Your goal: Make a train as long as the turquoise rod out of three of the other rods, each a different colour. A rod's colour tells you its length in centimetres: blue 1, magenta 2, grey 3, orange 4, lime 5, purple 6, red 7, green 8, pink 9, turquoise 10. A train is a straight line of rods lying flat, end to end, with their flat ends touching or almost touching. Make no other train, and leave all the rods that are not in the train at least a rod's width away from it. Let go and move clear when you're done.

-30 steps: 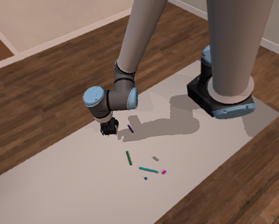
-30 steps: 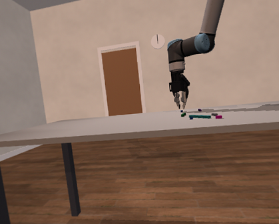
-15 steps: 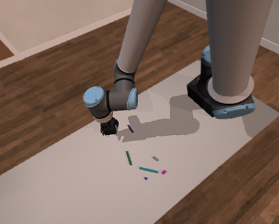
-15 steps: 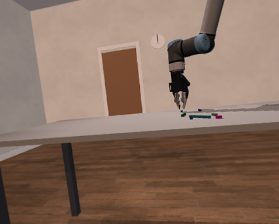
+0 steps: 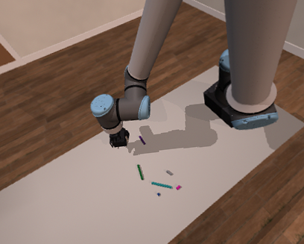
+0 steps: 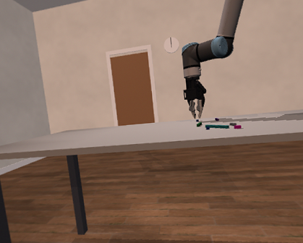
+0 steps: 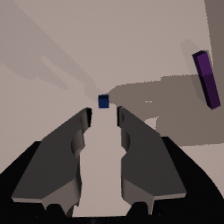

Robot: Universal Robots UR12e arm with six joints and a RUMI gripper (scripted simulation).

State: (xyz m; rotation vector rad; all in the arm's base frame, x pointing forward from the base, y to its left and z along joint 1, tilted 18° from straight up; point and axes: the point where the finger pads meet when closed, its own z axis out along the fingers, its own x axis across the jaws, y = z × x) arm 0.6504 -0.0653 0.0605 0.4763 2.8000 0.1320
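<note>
My gripper [image 5: 118,146] [image 6: 197,117] [image 7: 104,109] points down with its fingers a narrow way apart, open and empty. One blue rod [image 6: 197,120] [image 7: 103,101] lies below, just ahead of the fingertips in the wrist view; in the top view the gripper hides it. A purple rod [image 5: 142,139] [image 6: 217,119] [image 7: 207,80] lies to the right. A green rod [image 5: 140,172] [image 6: 199,124] lies apart. A turquoise rod [image 5: 161,185] [image 6: 216,127] has a magenta rod [image 5: 178,187] [image 6: 238,127] near its right end. A grey rod [image 5: 170,172] [image 6: 233,124] and another blue rod [image 5: 159,194] [image 6: 207,128] lie on either side.
The rods lie on a pale table [image 5: 74,216] [image 6: 93,140]. The arm's base [image 5: 238,110] stands at the table's right end in the top view. The arm's shadow falls across the table by the purple rod.
</note>
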